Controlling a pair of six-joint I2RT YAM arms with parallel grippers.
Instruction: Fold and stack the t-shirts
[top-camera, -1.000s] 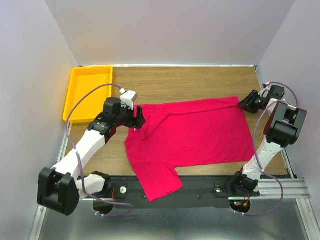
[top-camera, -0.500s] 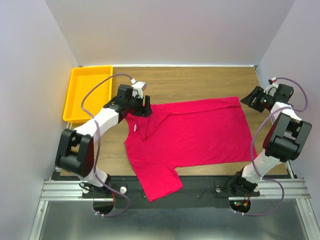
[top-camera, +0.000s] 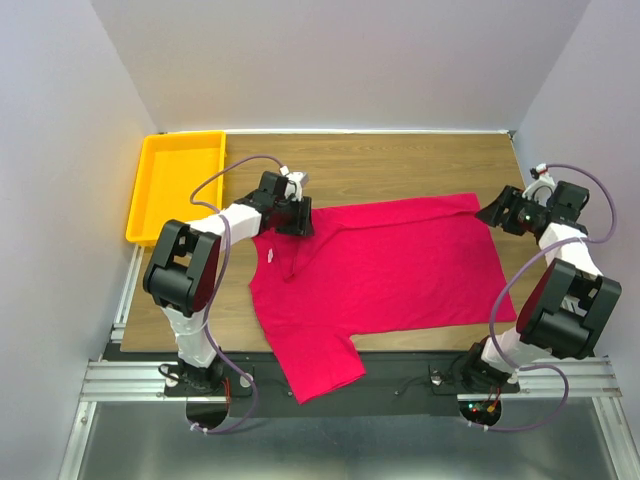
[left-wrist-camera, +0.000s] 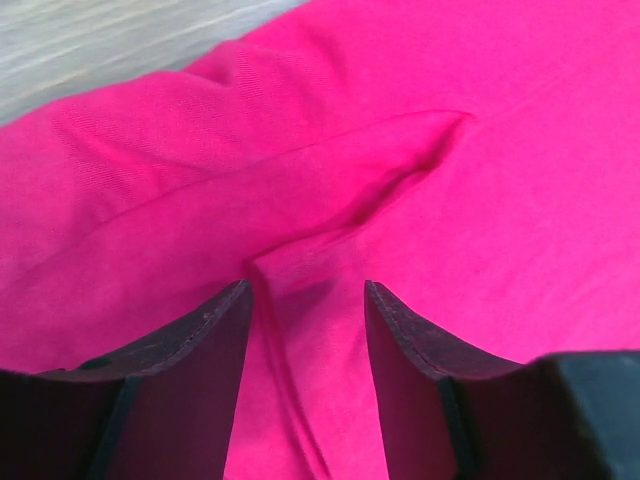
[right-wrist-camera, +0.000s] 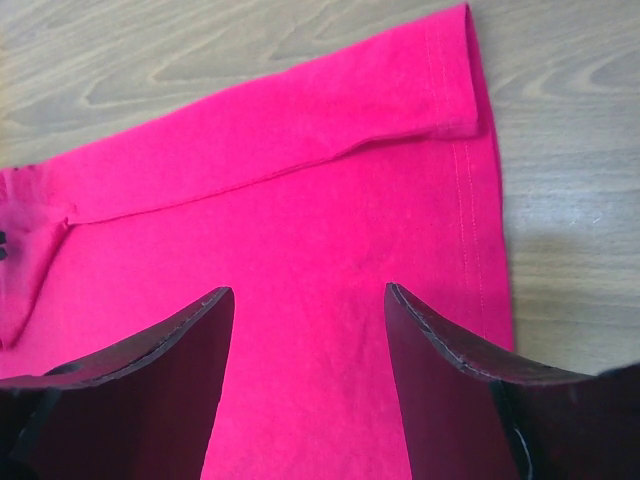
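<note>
Rightward and farther out than a second ago, the left gripper (top-camera: 299, 216) stands half-open astride a cloth ridge. Between both claws, on the table (top-camera: 400, 160), the crimson t-shirt (top-camera: 390, 265) lies spread. Beyond the left claw's left sits a yellow tray (top-camera: 140, 205). The right gripper (top-camera: 498, 212) gapes wide over the shirt's corner.

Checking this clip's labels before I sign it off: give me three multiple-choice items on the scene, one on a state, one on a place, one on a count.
1. The red t-shirt is: A) folded in the tray B) rolled into a ball C) spread out unfolded
2. Where is the yellow tray? A) far-left corner of the table B) near-right corner C) under the shirt
3. How many t-shirts show? A) three B) one C) two

Answers: 1 C, it lies open on the wood; 2 A, the top view shows it there; 3 B, only one red shirt is in view.
</note>
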